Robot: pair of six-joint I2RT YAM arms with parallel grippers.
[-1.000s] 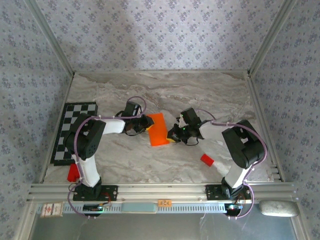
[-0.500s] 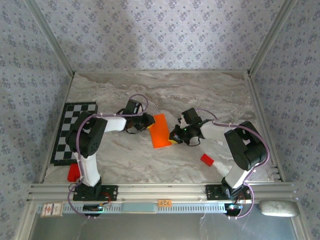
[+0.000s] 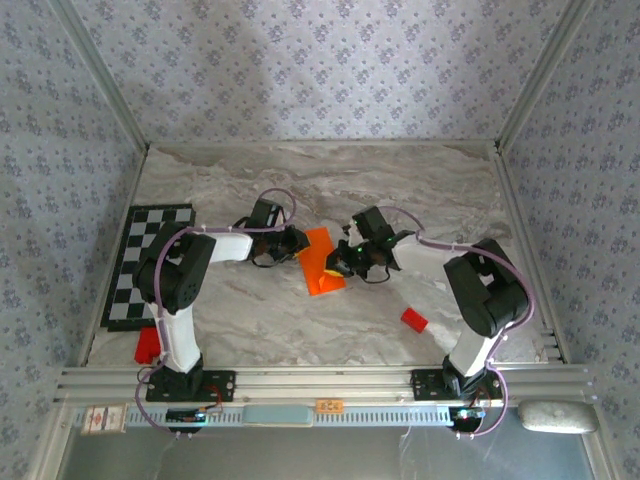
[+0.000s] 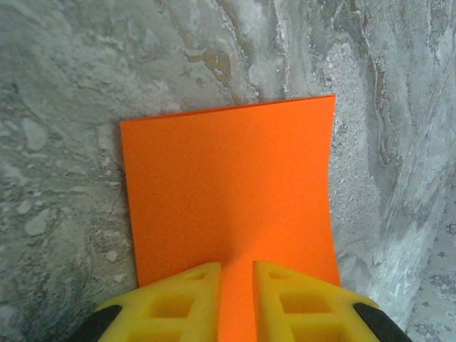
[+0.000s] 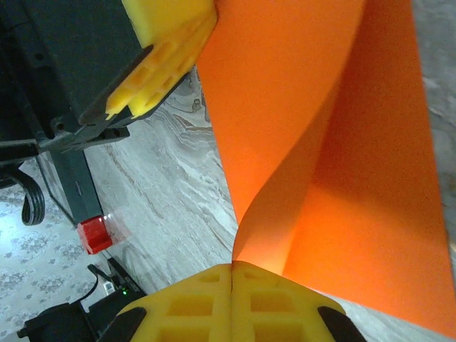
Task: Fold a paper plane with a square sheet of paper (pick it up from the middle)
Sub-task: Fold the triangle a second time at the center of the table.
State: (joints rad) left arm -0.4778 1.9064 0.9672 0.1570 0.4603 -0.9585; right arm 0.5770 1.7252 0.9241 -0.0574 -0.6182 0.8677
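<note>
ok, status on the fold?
Left gripper slightly open, straddling one edge of the square sheet of paper. Right gripper shut on it, sheet curled up. Red block lies clear.

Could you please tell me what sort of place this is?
Likely a robot test booth: marble-patterned tabletop, floral wallpapered walls close around it, an aluminium mounting rail, a checkerboard mat.

Square sheet of paper [image 3: 322, 262] at mid-tabletop [image 3: 420, 190], between left end effector [image 3: 297, 243] and right end effector [image 3: 340, 268]. Checkerboard mat [image 3: 145, 262] far left; one block [image 3: 414, 320] near-right, another block [image 3: 148, 345] near-left.
</note>
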